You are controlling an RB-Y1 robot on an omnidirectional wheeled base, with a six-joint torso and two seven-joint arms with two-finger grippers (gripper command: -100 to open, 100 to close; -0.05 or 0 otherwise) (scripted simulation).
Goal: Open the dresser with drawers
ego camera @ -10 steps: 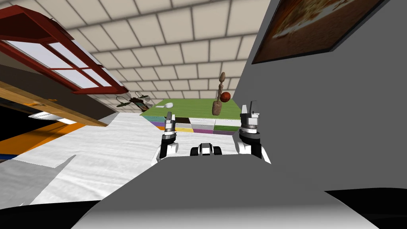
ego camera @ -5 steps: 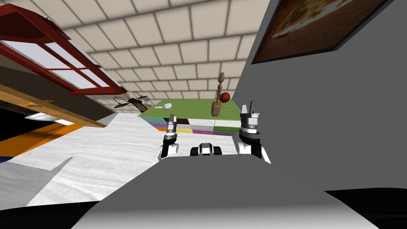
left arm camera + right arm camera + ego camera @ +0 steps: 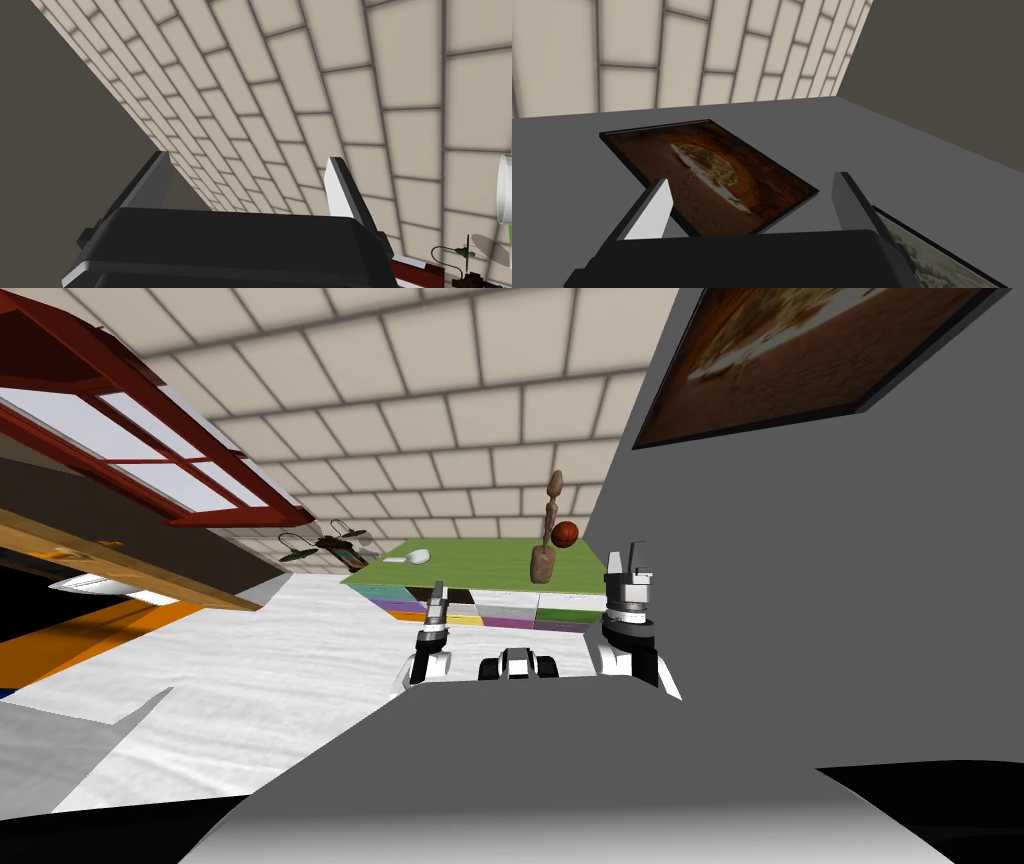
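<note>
The dresser [image 3: 480,562] stands ahead against the tiled wall, with a green top and a front of many-coloured drawer fronts [image 3: 505,608]. My left gripper [image 3: 437,591] is raised just short of the left drawers, seen edge-on. The left wrist view shows this same left gripper [image 3: 250,180] open, with nothing between its fingers and the tiled wall behind. My right gripper [image 3: 627,558] is held up by the dresser's right end, near the grey wall. In its own wrist view the right gripper [image 3: 752,200] is open and holds nothing.
On the dresser top stand a brown wooden figure [image 3: 545,540], a red-orange ball [image 3: 566,533] and a white bowl [image 3: 418,556]. A dark wall lamp sits past its left end. The grey wall [image 3: 800,588] is close on the right, and white floor [image 3: 250,668] spreads left.
My left hand has turned edge-on and edged right, toward the drawer fronts. The head view has shifted slightly. The right arm has not moved.
</note>
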